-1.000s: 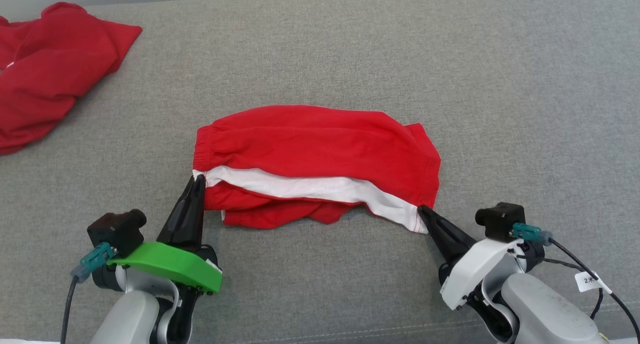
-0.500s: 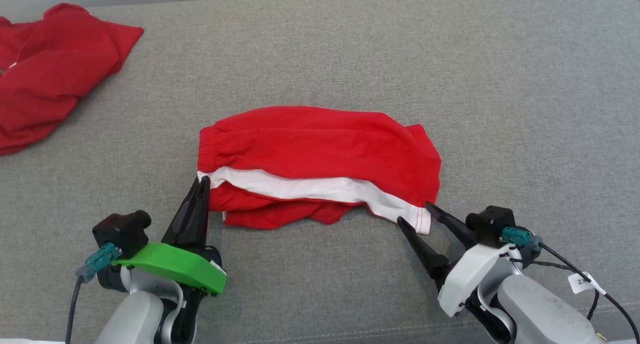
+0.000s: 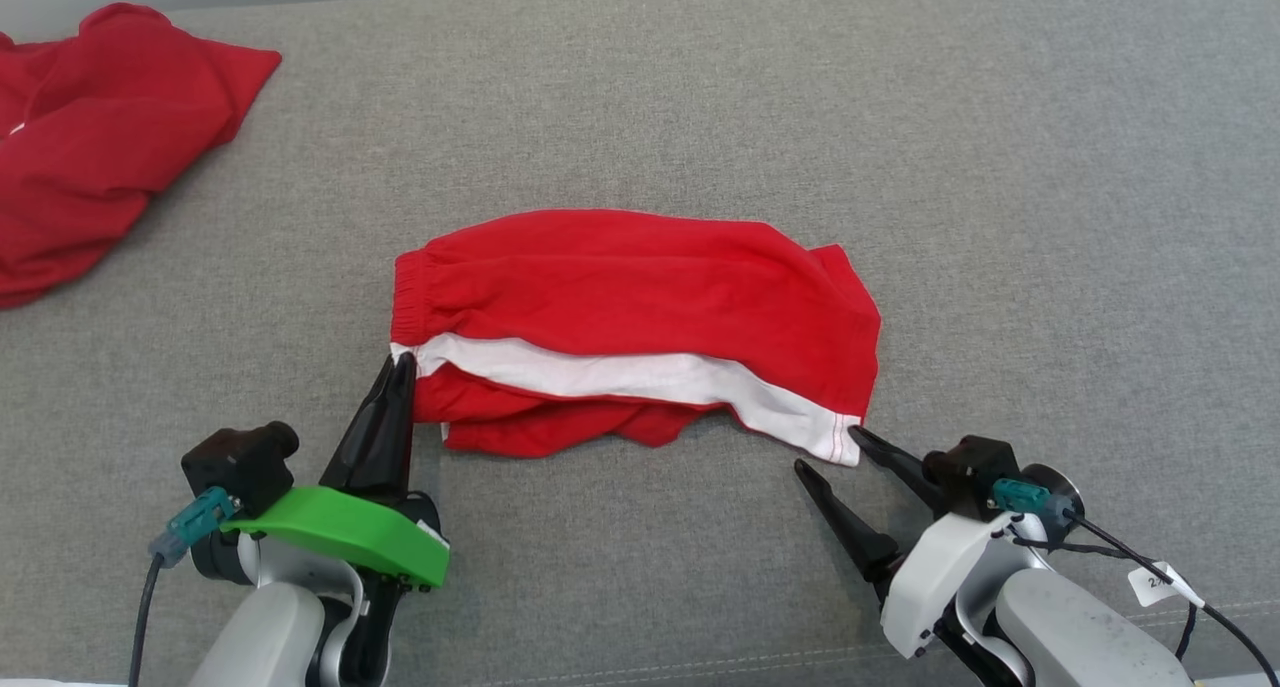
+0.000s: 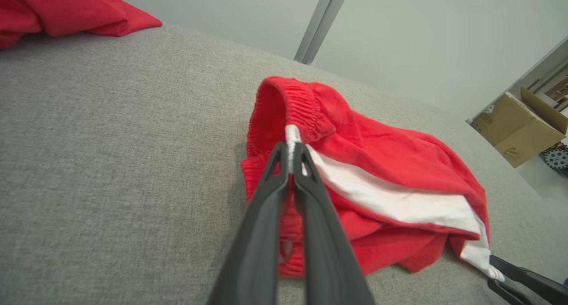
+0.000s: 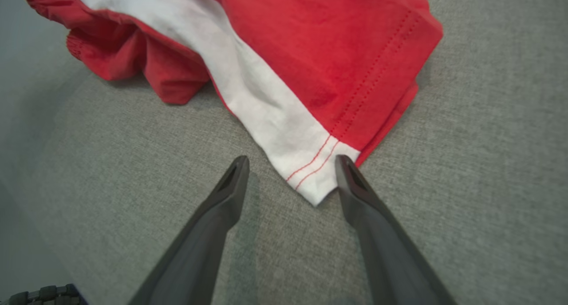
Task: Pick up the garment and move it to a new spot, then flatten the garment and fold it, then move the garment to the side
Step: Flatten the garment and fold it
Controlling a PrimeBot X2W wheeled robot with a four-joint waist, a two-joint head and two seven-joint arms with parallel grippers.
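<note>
The red shorts [image 3: 640, 307] with a white stripe lay folded in the middle of the grey cushion [image 3: 700, 117]. The left gripper [image 3: 398, 367] had its jaws pressed together on the cloth, at the waistband end of the white stripe. The right gripper [image 3: 828, 448] had its jaws apart, and the white hem corner lay between them, not gripped. Another red cloth [image 3: 90, 137] lay well apart, at the far left.

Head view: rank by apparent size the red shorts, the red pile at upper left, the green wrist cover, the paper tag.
1. red shorts
2. red pile, cropped by the frame and farther away, so unsure
3. green wrist cover
4. paper tag
</note>
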